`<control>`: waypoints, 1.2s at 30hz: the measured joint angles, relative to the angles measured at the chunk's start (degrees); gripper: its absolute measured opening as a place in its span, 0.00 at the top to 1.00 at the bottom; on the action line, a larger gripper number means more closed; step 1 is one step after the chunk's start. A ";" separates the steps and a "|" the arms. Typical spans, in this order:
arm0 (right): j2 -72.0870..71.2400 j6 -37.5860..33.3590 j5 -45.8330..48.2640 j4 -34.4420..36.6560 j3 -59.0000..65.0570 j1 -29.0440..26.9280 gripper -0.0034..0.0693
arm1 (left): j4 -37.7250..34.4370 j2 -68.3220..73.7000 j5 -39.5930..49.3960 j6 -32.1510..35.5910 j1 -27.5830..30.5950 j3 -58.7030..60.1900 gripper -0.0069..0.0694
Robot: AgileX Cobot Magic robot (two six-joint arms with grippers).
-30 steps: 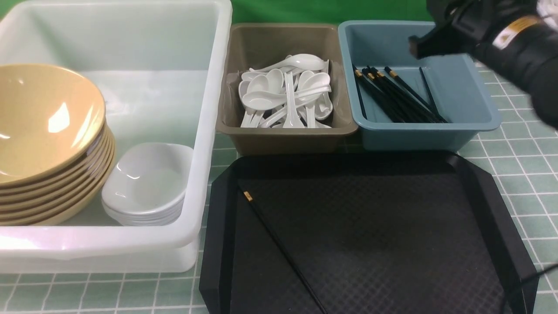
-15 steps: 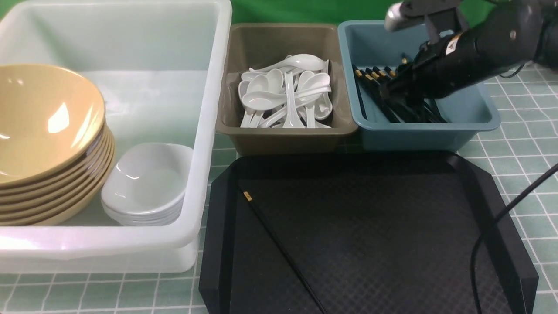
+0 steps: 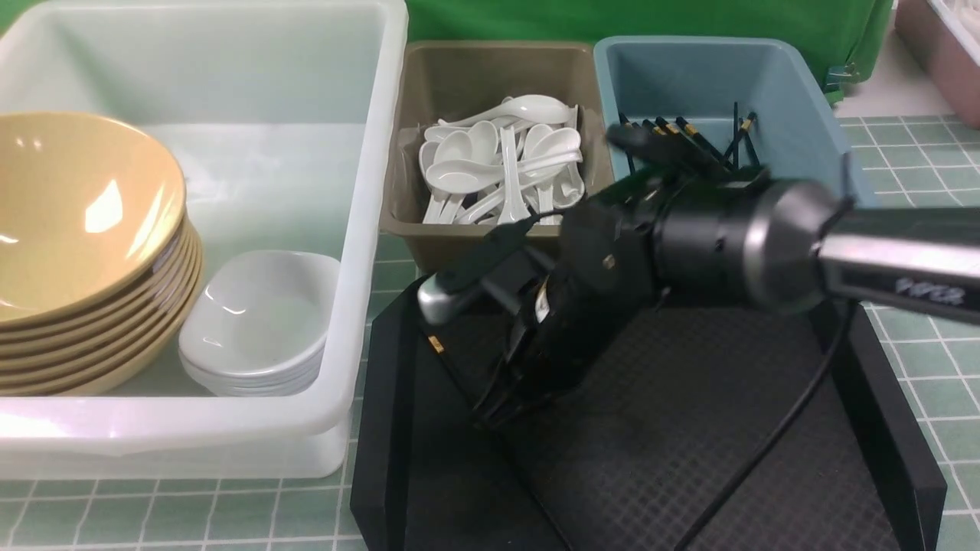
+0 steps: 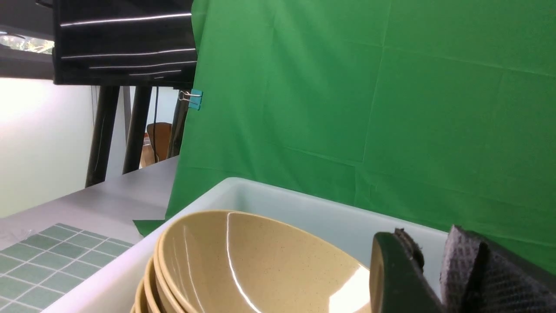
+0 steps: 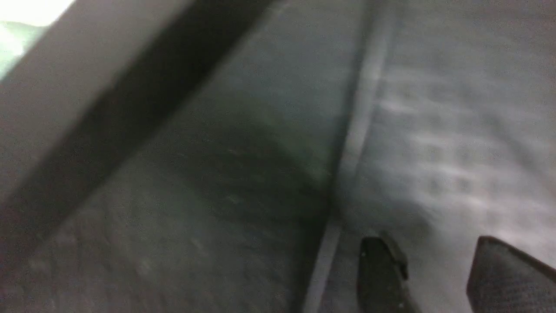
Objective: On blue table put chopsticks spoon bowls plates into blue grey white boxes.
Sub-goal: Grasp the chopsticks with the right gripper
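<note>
One black chopstick (image 3: 448,363) with a gold band lies on the black tray (image 3: 689,459). My right gripper (image 3: 494,409) hangs low over it, tips down; in the right wrist view the gripper (image 5: 432,256) is open and holds nothing. More chopsticks (image 3: 674,130) lie in the blue box (image 3: 689,69). Several spoons (image 3: 498,168) fill the grey box (image 3: 429,237). The white box (image 3: 367,229) holds stacked tan bowls (image 3: 76,229) and white plates (image 3: 260,321). My left gripper (image 4: 428,243) shows only in its wrist view, above the bowls (image 4: 243,261), its fingers slightly apart and empty.
The tray sits on the blue table (image 3: 926,360) in front of the grey and blue boxes. The right arm's cable (image 3: 766,444) trails across the tray. A green backdrop (image 3: 612,19) stands behind the boxes, and a pinkish tub (image 3: 945,53) is at the far right.
My right arm has swung from over the blue box down to the tray's left part. Two more chopsticks now lean in the blue box. The left arm's side is unchanged.
</note>
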 joint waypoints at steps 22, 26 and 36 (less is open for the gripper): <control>3.28 2.82 3.13 0.01 -7.10 4.74 0.51 | 0.00 0.00 0.00 -0.21 0.00 0.00 0.74; 3.96 3.45 2.97 -0.39 -7.10 5.38 0.51 | 0.00 0.00 0.00 -0.21 0.00 0.00 0.74; 5.91 3.05 3.59 -2.82 -7.48 5.43 0.74 | 0.00 0.00 0.00 -0.21 0.00 0.04 0.74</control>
